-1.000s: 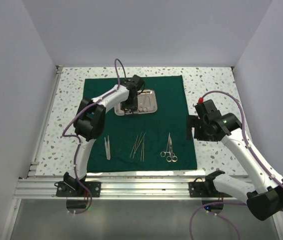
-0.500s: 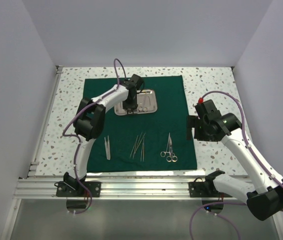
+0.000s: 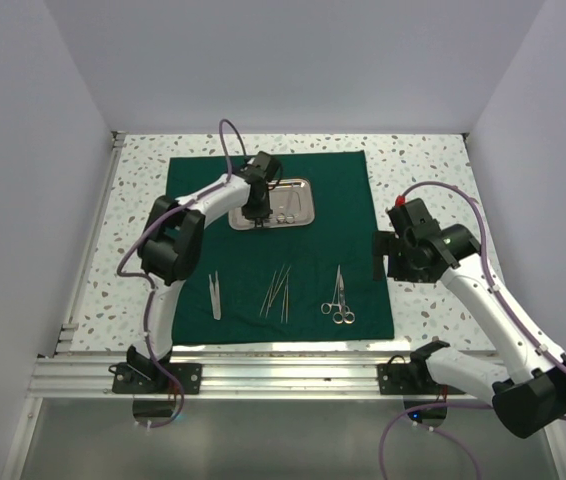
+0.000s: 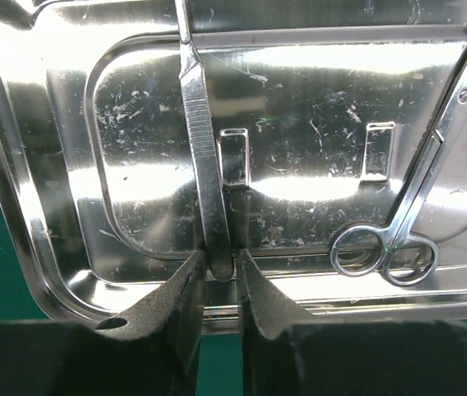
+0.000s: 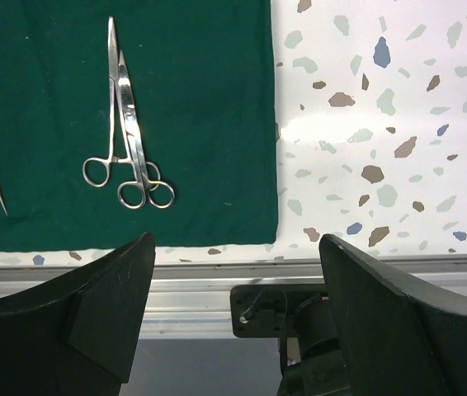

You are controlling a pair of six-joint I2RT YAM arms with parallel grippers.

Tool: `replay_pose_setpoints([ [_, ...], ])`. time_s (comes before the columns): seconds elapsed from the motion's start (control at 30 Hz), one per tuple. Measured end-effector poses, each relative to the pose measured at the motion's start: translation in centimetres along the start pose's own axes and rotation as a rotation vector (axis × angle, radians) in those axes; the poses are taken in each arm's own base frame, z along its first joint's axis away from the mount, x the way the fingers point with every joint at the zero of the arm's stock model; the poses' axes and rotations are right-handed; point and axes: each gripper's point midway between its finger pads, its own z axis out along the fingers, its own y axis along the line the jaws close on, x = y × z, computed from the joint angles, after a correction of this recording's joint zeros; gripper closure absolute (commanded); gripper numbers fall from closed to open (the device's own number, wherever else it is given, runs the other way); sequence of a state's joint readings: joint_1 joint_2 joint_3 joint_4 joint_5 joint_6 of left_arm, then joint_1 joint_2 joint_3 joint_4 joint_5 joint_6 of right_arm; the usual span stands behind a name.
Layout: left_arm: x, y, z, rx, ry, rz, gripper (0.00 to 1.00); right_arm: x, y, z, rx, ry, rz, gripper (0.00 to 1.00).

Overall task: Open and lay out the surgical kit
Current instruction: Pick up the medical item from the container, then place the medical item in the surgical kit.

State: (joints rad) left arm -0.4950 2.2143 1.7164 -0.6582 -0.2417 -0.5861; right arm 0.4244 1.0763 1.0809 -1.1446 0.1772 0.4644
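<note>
The dark green drape lies spread flat on the table. The shiny steel tray sits on its far middle. My left gripper reaches down into the tray. In the left wrist view its fingers are closed on the near end of a flat steel scalpel handle lying in the tray. Ring-handled scissors lie at the tray's right. My right gripper hovers open and empty off the drape's right edge; it also shows in the right wrist view.
On the drape's near part lie tweezers, several thin probes and scissors-like pieces, also seen from the right wrist. An aluminium rail runs along the near table edge. White walls enclose three sides.
My left gripper has shifted slightly left and away over the tray's left part. The right arm and the laid-out instruments have not moved.
</note>
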Motion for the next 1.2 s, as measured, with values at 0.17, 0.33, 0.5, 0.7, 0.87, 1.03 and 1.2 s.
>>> replay_pose_setpoints([
  [0.17, -0.2, 0.2, 0.1, 0.015, -0.015, -0.018, 0.89, 0.0, -0.2, 0.3, 0.017, 0.01, -0.004, 0.15],
  [0.33, -0.4, 0.2, 0.2, 0.027, -0.02, -0.024, 1.0, -0.1, -0.1, 0.5, 0.027, 0.022, -0.007, 0.15],
  [0.5, -0.8, 0.2, 0.0, 0.028, -0.02, -0.024, 1.0, -0.5, 0.0, 0.4, 0.025, 0.019, -0.006, 0.15],
  [0.7, -0.9, 1.3, -0.3, -0.018, -0.008, -0.016, 1.0, -0.6, 0.1, 0.3, 0.025, 0.017, -0.006, 0.15],
  [0.87, -0.8, 2.7, -1.2, -0.058, 0.004, -0.019, 1.0, -0.6, 0.0, 0.3, 0.026, 0.017, -0.021, 0.15],
  [1.03, 0.1, 4.4, -5.5, -0.047, -0.024, -0.03, 1.0, -1.0, 0.1, 0.0, 0.018, 0.005, -0.035, 0.15],
  [1.2, 1.8, 6.5, -10.3, -0.032, -0.076, -0.049, 1.0, -1.2, 0.4, 0.0, 0.001, -0.001, -0.046, 0.16],
])
